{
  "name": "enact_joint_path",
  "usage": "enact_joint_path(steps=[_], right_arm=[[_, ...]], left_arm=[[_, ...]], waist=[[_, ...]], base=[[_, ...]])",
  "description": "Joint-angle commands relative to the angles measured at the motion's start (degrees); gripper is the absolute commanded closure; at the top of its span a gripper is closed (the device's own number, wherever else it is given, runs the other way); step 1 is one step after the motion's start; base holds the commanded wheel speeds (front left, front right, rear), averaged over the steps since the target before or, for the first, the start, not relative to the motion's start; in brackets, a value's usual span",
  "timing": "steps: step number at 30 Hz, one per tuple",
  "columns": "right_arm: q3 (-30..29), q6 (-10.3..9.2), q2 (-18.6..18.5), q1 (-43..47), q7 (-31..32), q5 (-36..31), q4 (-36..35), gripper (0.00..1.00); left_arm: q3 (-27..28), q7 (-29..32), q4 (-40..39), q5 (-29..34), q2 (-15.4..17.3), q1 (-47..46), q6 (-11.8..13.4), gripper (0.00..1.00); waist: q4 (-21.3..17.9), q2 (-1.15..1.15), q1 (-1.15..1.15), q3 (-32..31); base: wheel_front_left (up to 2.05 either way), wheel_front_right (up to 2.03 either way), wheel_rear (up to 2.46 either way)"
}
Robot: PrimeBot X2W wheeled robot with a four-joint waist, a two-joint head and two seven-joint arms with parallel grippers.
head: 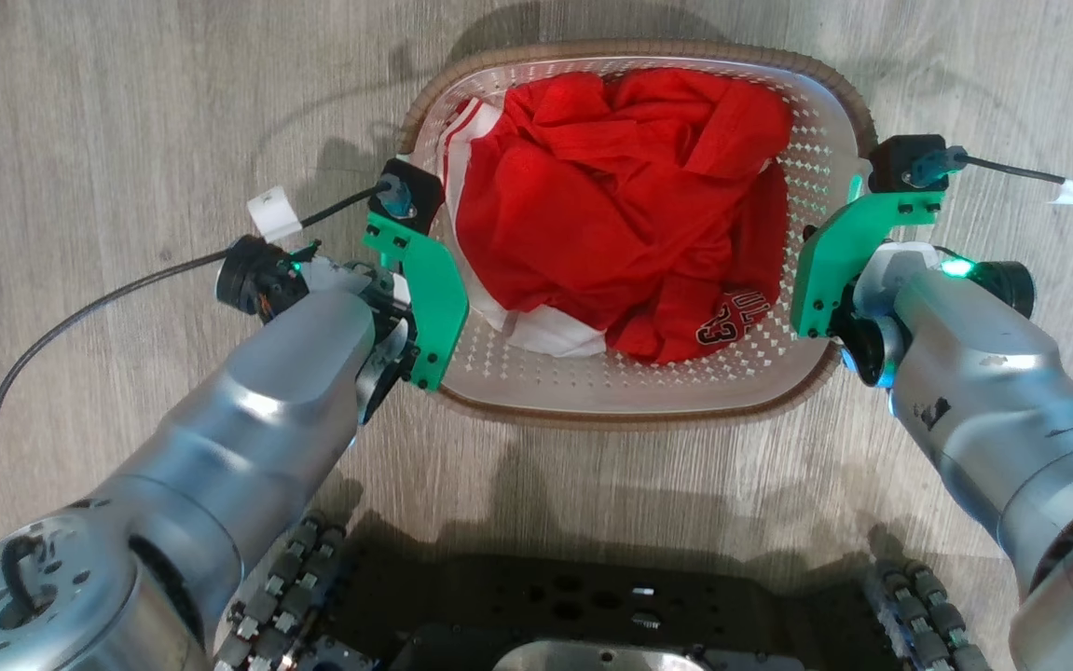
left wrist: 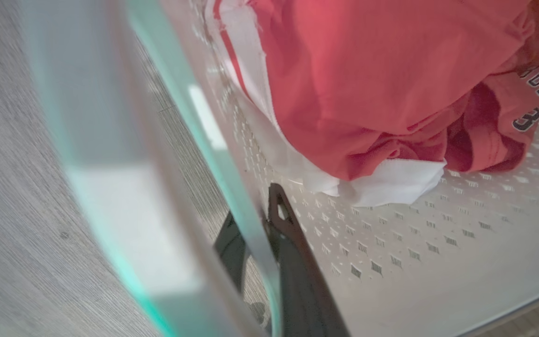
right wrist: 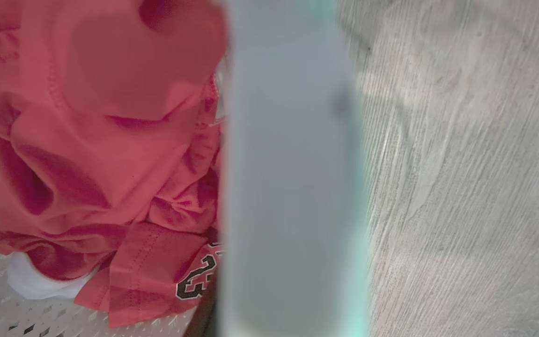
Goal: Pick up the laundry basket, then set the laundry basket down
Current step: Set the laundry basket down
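The laundry basket [head: 685, 377] sat over the grey wood-look floor [head: 107, 112], straight ahead of the robot's dark wheeled base [head: 592, 606]. Whether it rested on the boards or hung clear of them could not be told. A crumpled red jersey [head: 611, 205] with white trim and a printed "23" filled most of the basket, leaving the near perforated bottom bare.

The left gripper [left wrist: 253, 210] was at the basket's left side. Its two dark fingers were nearly closed, one inside the white wall and one outside, pinching the wall between them.

The right gripper [right wrist: 213, 318] was at the basket's right side. There a blurred pale band of the basket hid all but a sliver of one finger, so its grip could not be told.

A black cable [head: 79, 317] trailed across the floor on the left.
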Motion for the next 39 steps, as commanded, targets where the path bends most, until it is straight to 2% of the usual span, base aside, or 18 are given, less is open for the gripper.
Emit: enact_joint_path(steps=[1, 2, 3, 4, 5, 11, 22, 31, 39], right_arm=[[1.16, 0.64, 1.84, 1.05, -0.69, -0.63, -0.67, 0.84], [1.13, 0.64, 1.85, 1.04, -0.76, -0.65, -0.56, 0.56], [1.14, 0.64, 1.86, 1.05, -0.83, -0.68, -0.46, 0.15], [1.14, 0.64, 1.86, 1.05, -0.83, -0.68, -0.46, 0.15], [1.15, 0.64, 1.86, 1.09, -0.90, -0.73, -0.37, 0.00], [0.95, 0.64, 1.63, 1.08, -1.31, -0.91, 0.11, 0.00], [0.47, 0.64, 1.78, 1.66, -0.22, -1.24, 0.47, 0.00], [-0.84, 0.64, 1.38, 3.48, 1.31, -1.93, 0.51, 0.00], [-2.17, 0.64, 2.59, 6.17, 2.28, -1.88, 0.51, 0.00]], left_arm=[[-0.31, -0.77, -2.62, 2.24, -0.84, -0.42, -0.14, 0.60], [-0.31, -1.01, -2.50, 2.68, -0.84, -0.52, 0.39, 0.41], [-0.31, -1.21, -2.38, 3.15, -0.84, -0.55, 0.90, 0.05], [-0.31, -1.21, -2.38, 3.15, -0.84, -0.55, 0.90, 0.05], [-0.31, -1.24, -2.21, 3.18, -0.84, -0.51, 1.50, 0.00], [-0.31, -0.97, -1.62, 3.46, -0.84, -0.48, 3.93, 0.00], [-0.31, -1.66, -0.56, 4.15, -0.84, 0.02, 5.98, 0.00], [-0.31, -3.23, 0.60, 3.75, -0.84, 1.17, 6.72, 0.00], [-0.31, -5.57, 3.65, 2.71, -0.84, 4.33, 6.41, 0.00]], waist=[[0.03, 0.00, 0.00, 0.10], [0.03, 0.00, 0.00, 0.12], [0.04, 0.00, 0.00, 0.14], [0.04, 0.00, 0.00, 0.14], [0.07, 0.00, 0.00, 0.15], [0.27, 0.00, 0.00, 0.17], [0.17, 0.00, 0.00, -1.50], [-0.44, 0.00, 0.00, -6.51], [-1.78, 0.00, 0.00, -15.30]], base=[[0.00, 0.00, 0.00], [0.00, 0.00, 0.00], [0.00, 0.00, 0.00], [0.00, 0.00, 0.00], [0.00, 0.00, 0.00], [0.00, 0.00, 0.00], [0.00, 0.00, 0.00], [0.00, 0.00, 0.00], [0.00, 0.00, 0.00]])
